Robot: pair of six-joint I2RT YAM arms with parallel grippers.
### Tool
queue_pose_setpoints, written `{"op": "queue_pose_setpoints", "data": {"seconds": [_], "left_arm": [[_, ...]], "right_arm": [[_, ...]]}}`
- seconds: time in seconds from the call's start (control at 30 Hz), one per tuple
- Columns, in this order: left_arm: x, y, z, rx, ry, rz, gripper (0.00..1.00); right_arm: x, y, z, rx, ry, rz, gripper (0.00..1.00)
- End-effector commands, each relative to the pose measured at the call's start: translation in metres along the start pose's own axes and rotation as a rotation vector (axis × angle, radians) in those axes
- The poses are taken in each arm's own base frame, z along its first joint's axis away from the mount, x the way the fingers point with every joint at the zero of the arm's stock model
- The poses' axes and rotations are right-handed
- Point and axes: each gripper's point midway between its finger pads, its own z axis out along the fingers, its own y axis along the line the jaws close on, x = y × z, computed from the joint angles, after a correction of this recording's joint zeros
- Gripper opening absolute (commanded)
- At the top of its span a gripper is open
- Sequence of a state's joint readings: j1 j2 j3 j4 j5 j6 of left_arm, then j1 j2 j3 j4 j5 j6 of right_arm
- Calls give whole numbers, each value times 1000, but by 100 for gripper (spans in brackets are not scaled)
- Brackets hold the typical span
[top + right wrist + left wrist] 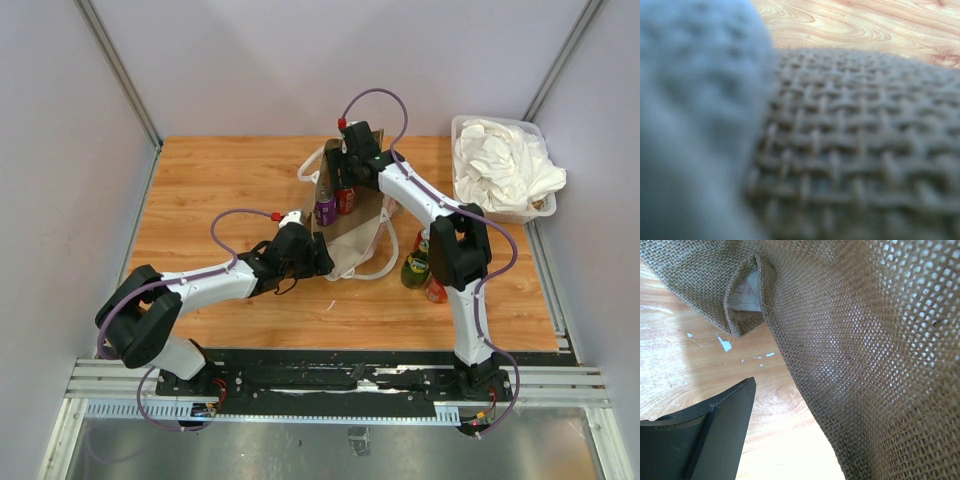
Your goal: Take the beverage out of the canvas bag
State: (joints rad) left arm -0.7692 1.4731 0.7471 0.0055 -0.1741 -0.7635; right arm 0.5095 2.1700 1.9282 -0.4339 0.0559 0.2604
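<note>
The canvas bag (352, 238) stands mid-table with its white rope handles splayed out. A purple can (325, 210) and a red can (346, 199) stand upright inside it. My right gripper (352, 150) is on the bag's far rim and looks shut on it. Blurred burlap (855, 150) fills its wrist view, and a pale blob (695, 120) covers the left side. My left gripper (318, 258) is at the bag's near-left corner. One black finger (710, 435) stands apart from the burlap (865, 365), with bare table between them. The other finger is hidden behind the cloth.
A green bottle (415, 268) and a red-orange item (436, 291) stand on the table right of the bag, by the right arm. A clear plastic bin of white cloth (505, 168) sits at the back right. Grey walls enclose the wooden table (210, 190).
</note>
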Motion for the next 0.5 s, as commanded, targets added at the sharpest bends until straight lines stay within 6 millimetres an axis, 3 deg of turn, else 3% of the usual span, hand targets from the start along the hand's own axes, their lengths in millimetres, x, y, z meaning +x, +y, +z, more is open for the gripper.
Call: {"op": "queue_pose_setpoints", "data": {"seconds": [0.0,0.47], "left_arm": [[17,18,4,-69,54,47,81],[12,15,5,-70,48,58,81]], "right_arm": [[61,-8,21,9,175,-11,73],[94,-12,27,19,265,-22,72]]}}
